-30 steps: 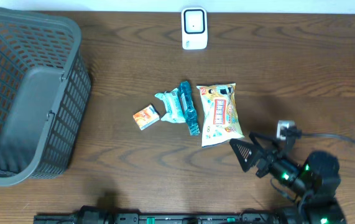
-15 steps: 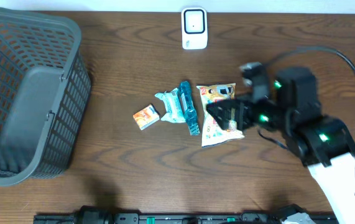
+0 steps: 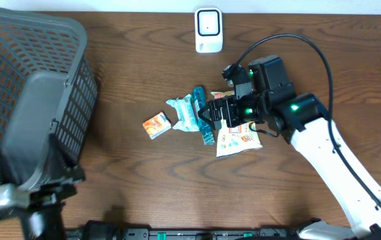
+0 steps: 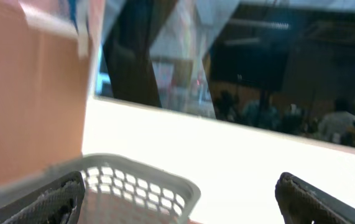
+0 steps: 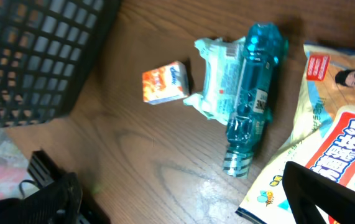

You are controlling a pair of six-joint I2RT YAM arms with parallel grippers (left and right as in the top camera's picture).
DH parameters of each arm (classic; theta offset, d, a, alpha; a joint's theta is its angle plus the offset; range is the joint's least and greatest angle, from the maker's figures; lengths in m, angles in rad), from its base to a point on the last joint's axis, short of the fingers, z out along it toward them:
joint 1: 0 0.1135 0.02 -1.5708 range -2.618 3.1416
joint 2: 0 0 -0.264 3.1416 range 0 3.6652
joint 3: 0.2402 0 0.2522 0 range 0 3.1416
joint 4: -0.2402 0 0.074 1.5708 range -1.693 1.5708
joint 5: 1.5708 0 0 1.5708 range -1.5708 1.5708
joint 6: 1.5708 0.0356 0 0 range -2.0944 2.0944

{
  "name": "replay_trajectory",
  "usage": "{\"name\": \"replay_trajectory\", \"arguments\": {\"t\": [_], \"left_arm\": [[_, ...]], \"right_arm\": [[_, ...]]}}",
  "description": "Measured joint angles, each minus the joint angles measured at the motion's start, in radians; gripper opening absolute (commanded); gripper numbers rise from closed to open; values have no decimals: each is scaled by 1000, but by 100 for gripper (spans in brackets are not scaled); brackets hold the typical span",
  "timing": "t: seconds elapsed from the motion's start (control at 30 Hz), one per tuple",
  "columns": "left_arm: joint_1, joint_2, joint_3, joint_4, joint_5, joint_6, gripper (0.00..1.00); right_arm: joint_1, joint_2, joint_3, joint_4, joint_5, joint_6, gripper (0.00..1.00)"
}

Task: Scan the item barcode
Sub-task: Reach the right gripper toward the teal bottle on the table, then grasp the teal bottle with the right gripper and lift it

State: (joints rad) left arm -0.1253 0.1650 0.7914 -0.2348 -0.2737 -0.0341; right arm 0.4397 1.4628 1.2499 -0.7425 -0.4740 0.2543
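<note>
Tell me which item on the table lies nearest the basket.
The small orange box; the green packet, teal bottle and snack bag lie farther from the basket.

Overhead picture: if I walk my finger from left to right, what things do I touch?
Grey basket → small orange box → pale green packet → teal bottle → yellow snack bag. The white scanner at the back lines up with the bottle, so it is left out.
</note>
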Motion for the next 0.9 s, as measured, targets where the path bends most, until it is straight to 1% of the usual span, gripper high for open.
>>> {"name": "replay_trajectory", "arguments": {"t": [0.13,0.17,0.2,0.27,0.37,0.47,0.6,0.67,0.9], "left_arm": [[0,10,-89,29,65,-44,98],[0,12,-113,37,79,-48,98],[0,14,-143,46,96,-52,98],[0,18,-197,55,116,-58,98],[0,22,-266,53,132,-66,98],[0,25,-314,53,142,-68,98],[0,25,-353,52,145,-70,98],[0,25,-367,50,145,-71,98],[0,25,-426,31,145,-71,98]], "right_arm": [[24,56,0,-2,27,14,100],[45,81,0,-2,51,31,96],[65,104,0,-3,77,46,96],[117,163,0,-2,137,83,94],[207,252,0,-14,259,146,94],[277,307,0,-70,397,229,96],[294,323,0,-92,529,320,96],[291,323,0,-68,566,346,99],[286,326,0,68,616,359,99]]}}
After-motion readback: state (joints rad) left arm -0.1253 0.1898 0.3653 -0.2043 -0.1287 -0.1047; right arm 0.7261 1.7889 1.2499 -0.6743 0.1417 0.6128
